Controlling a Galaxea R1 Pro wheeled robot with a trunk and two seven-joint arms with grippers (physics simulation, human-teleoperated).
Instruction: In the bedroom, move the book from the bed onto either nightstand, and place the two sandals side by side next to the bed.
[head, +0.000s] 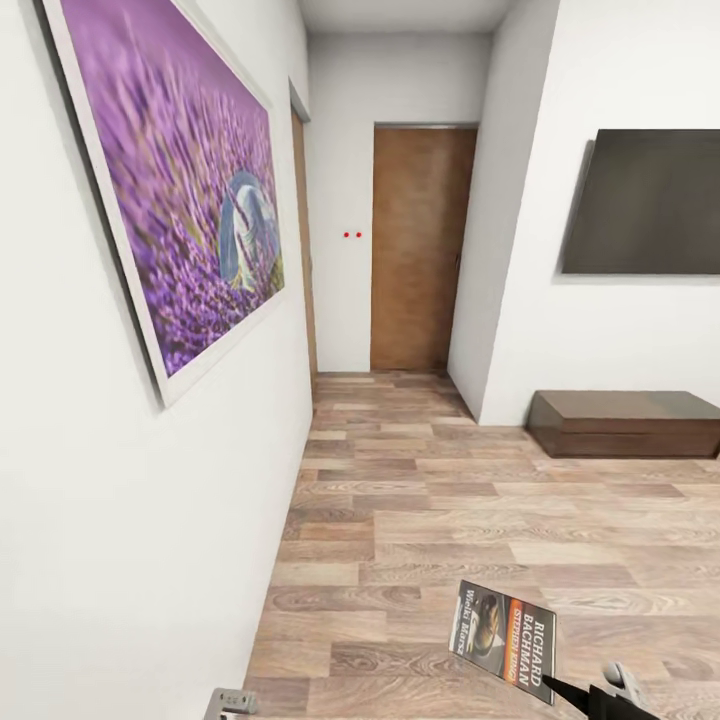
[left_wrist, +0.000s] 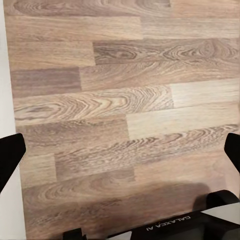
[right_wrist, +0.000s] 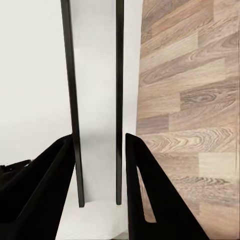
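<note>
The right gripper (head: 548, 684), low at the head view's right edge, is clamped on the lower edge of the book (head: 503, 640), which stands tilted above the wood-plank floor (head: 450, 500) with its cover facing the camera; in the right wrist view the two black fingers (right_wrist: 150, 200) sit on either side of the book's thin edge with its black covers (right_wrist: 95, 100). The left gripper (left_wrist: 120, 155) hangs over bare floor with its fingers spread wide; ahead are a wooden door (head: 422, 248), a purple framed picture (head: 175, 190), a dark wall screen (head: 645, 200) and a low dark-brown bench cabinet (head: 625, 424).
</note>
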